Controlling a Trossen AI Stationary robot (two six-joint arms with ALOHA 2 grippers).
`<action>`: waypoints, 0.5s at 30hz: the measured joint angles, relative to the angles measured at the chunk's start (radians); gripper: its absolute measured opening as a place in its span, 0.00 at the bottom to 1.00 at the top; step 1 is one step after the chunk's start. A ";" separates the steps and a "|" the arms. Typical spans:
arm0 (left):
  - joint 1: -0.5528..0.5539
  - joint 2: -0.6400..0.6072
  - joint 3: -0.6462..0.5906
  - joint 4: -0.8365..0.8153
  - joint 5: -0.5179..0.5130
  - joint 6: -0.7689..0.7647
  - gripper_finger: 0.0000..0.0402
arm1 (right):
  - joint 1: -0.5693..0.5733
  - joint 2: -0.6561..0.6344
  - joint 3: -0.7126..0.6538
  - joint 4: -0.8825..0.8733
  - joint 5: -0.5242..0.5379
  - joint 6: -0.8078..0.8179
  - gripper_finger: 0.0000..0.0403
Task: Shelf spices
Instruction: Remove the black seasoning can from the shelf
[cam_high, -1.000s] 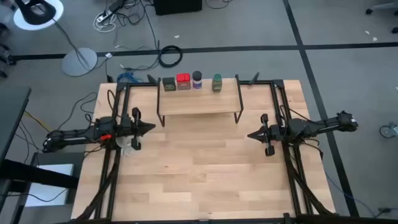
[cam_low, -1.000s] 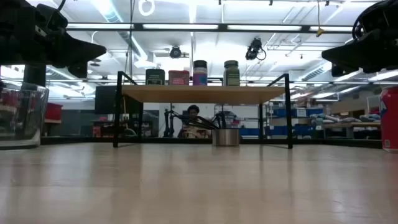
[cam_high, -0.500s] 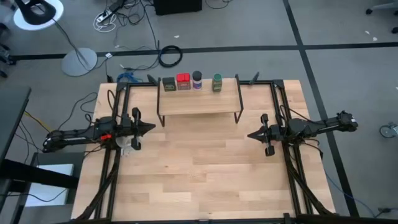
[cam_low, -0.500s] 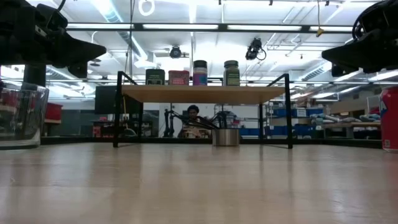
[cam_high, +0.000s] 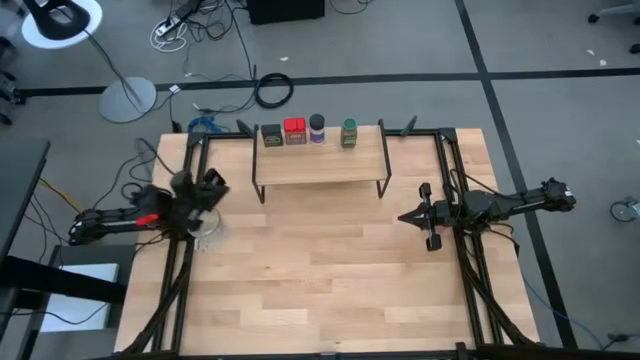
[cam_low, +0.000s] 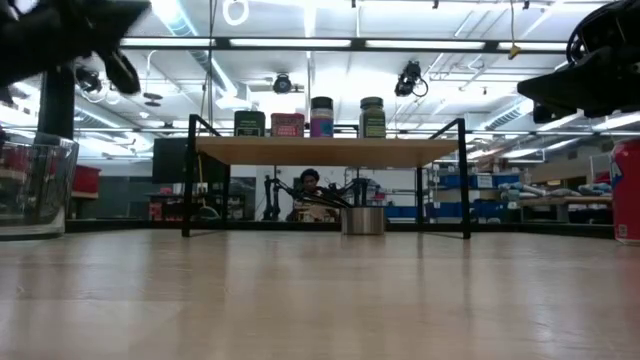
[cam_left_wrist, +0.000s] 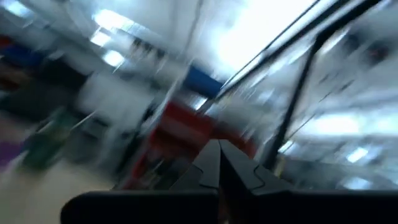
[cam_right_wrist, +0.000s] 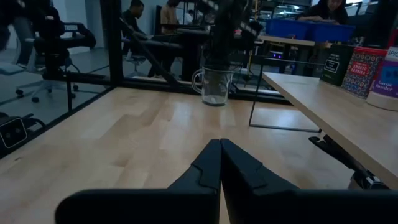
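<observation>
The shelf (cam_high: 320, 157) stands at the table's far middle on thin black legs. Along its far edge stand the four spices: dark tin (cam_high: 271, 134), red tin (cam_high: 294, 131), purple-labelled jar (cam_high: 317, 128) and green jar (cam_high: 349, 132). The low view shows them in a row on the plank (cam_low: 325, 150). My left gripper (cam_high: 213, 185) is shut, raised near the table's left edge above the glass cup. My right gripper (cam_high: 405, 216) is shut and hovers right of the shelf, pointing toward the table's left. Its fingers (cam_right_wrist: 220, 152) are closed on nothing.
A clear glass cup (cam_high: 207, 228) stands near the left edge, also in the low view (cam_low: 35, 185). A red drink can (cam_low: 628, 190) stands at the right. A small metal tin (cam_low: 362, 220) shows beyond the shelf's legs. Bare wood (cam_high: 320, 270) lies in front of the shelf.
My left gripper has drawn back toward the table's left and far edges, rising and turning as it went, still shut; its wrist view is smeared by the motion. The spices, shelf and right arm have stayed put.
</observation>
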 joint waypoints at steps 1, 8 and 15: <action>0.000 0.000 0.008 0.035 0.031 -0.009 0.02 | 0.000 0.000 0.000 0.000 0.000 0.000 0.02; 0.000 0.090 0.189 0.004 0.250 -0.028 0.02 | 0.000 0.000 0.000 0.000 0.000 0.000 0.02; 0.000 0.377 0.446 -0.067 0.269 -0.004 0.02 | 0.000 0.000 0.000 0.000 0.000 0.000 0.02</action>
